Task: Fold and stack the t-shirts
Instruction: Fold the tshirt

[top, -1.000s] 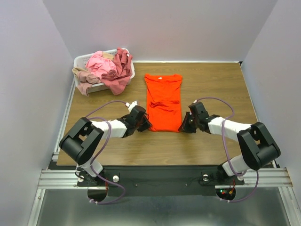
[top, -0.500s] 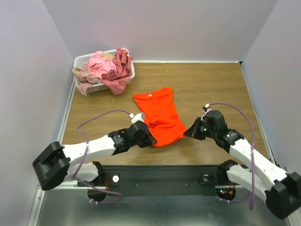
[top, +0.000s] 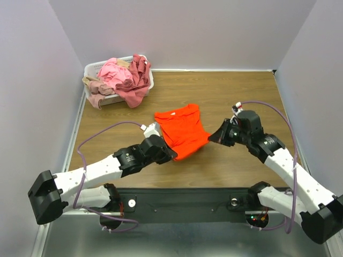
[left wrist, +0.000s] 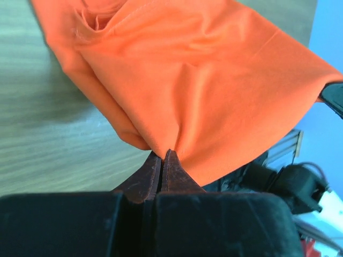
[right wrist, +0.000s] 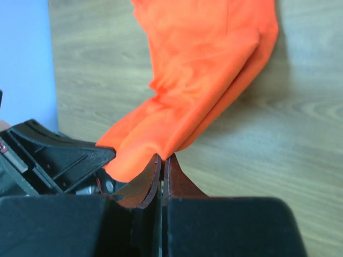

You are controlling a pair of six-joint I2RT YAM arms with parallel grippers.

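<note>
The bright orange t-shirt (top: 182, 131) hangs between my two grippers above the table's middle, its bottom hem lifted and its collar end trailing toward the back left. My left gripper (top: 169, 154) is shut on the shirt's near left corner; the cloth (left wrist: 203, 80) fills the left wrist view above the closed jaws. My right gripper (top: 212, 138) is shut on the near right corner, and the cloth (right wrist: 203, 69) drapes away from the closed jaws in the right wrist view. The pink, rose-maroon and beige t-shirts (top: 124, 79) lie heaped in the basket.
The white lattice basket (top: 94, 68) stands at the back left corner of the wooden table (top: 241, 96), with shirts spilling over its front rim. Grey walls close in the left, back and right sides.
Both grippers have lifted the orange shirt's bottom hem off the table and carried it toward the back, so the flat shirt now bunches and hangs shorter between them.
</note>
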